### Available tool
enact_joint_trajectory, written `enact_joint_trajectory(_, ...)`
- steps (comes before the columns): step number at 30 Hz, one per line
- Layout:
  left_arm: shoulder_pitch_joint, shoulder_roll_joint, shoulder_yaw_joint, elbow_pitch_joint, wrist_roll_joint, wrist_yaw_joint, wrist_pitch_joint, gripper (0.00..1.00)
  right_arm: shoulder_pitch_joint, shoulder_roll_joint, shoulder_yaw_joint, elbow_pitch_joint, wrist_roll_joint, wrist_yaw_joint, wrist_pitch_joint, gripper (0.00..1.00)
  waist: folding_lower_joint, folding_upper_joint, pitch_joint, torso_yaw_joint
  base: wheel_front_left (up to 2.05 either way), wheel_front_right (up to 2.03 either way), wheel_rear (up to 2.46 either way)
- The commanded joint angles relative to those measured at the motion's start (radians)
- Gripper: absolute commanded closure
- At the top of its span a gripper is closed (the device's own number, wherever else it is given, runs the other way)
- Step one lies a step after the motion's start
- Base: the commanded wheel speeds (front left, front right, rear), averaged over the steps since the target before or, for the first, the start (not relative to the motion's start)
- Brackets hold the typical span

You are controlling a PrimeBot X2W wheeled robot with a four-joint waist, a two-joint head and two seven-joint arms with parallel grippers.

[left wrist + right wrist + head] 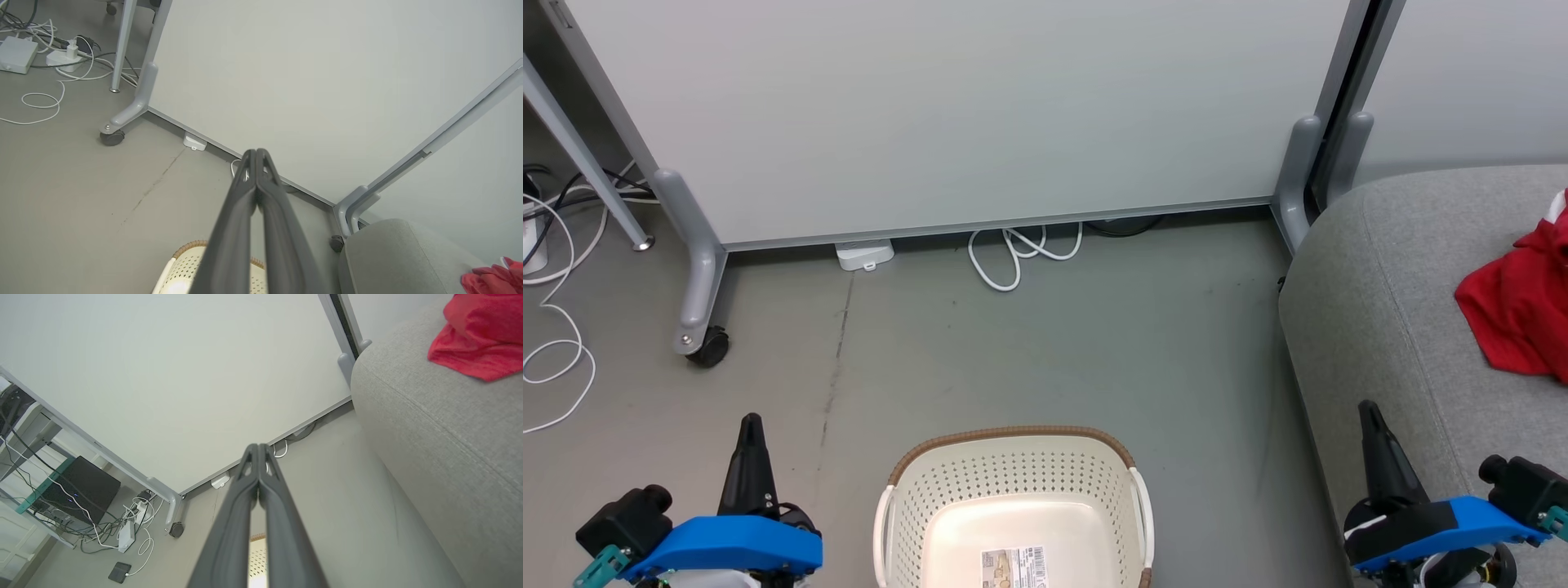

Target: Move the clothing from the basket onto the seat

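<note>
The cream basket (1013, 482) with a brown rim stands on the floor at the bottom centre; inside I see only a paper label (1013, 567) on its bottom. Red clothing (1519, 306) lies on the grey seat (1380, 269) at the right edge. My left gripper (751, 420) is shut and empty, left of the basket. Over the seat's front edge, my right gripper (1369, 408) is shut and empty too. In the left wrist view the gripper (256, 152) points at the panel, basket rim (192, 245) below it. The right wrist view shows the shut gripper (258, 446), seat (441, 428) and clothing (478, 339).
A pale wheeled partition panel (964, 114) stands behind the basket, its castor (709, 347) at the left. White cables (1021, 249) and a small white box (864, 255) lie along its base. More cables (556, 269) trail at the far left. Bare grey floor (1054, 351) lies between basket and panel.
</note>
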Motion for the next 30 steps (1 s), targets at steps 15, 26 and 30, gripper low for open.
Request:
enact_joint_trajectory(15, -0.040, 0.003, 0.015, -0.035, -0.244, 0.006, 0.059, 1.00, -0.031, -0.001, -0.019, -0.025, 0.246, 0.000, 0.060, 1.00, 0.0000, -0.0001, -0.005, -0.004, 0.00, 0.00, 0.00)
enact_joint_trajectory(26, -0.045, 0.003, 0.021, -0.044, -0.381, 0.008, 0.093, 1.00, -0.036, -0.001, -0.028, -0.030, 0.383, 0.000, 0.094, 1.00, -0.0001, -0.0001, -0.009, -0.007, 0.00, 0.00, 0.00)
enact_joint_trajectory(30, -0.048, 0.003, 0.023, -0.047, -0.427, 0.008, 0.104, 1.00, -0.036, -0.001, -0.031, -0.031, 0.429, 0.000, 0.105, 1.00, -0.0001, -0.0001, -0.011, -0.008, 0.00, 0.00, 0.00)
